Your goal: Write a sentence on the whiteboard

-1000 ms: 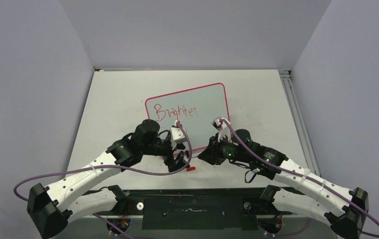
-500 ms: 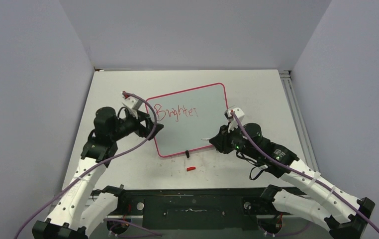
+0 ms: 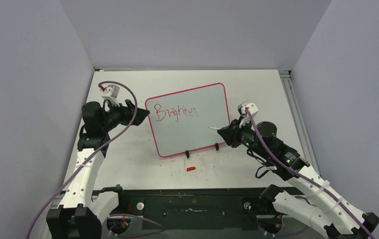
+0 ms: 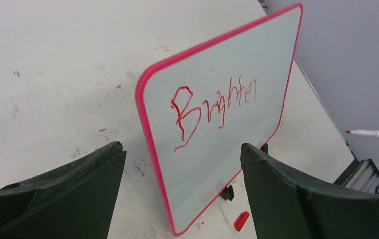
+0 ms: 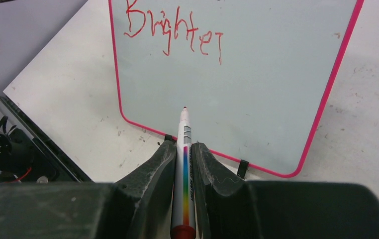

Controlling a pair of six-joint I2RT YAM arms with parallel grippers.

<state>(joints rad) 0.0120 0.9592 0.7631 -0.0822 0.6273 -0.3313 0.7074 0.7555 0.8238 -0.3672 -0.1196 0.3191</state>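
The whiteboard [image 3: 197,133], pink-framed, stands tilted on small black feet at mid-table. Red lettering of the sentence [image 3: 176,112] reads "Brighter" along its top. My left gripper [image 3: 140,113] hovers open just off the board's left edge, holding nothing; in the left wrist view its gripper [image 4: 181,146] frames the whiteboard [image 4: 257,99] and lettering [image 4: 212,107]. My right gripper [image 3: 223,133] is shut on a white marker [image 3: 214,129] whose tip points at the board's lower right. In the right wrist view the marker [image 5: 184,130] sits between the shut gripper [image 5: 183,145], tip well clear of the whiteboard [image 5: 267,84].
A red marker cap [image 3: 191,169] lies on the table in front of the board, also visible from the left wrist as the cap [image 4: 241,220]. A metal rail [image 3: 290,97] runs along the table's right edge. Grey walls enclose three sides.
My left arm has swung from in front of the board to its left side, jaws slightly wider. My right arm has moved forward and up with the marker. The lettering is unchanged.
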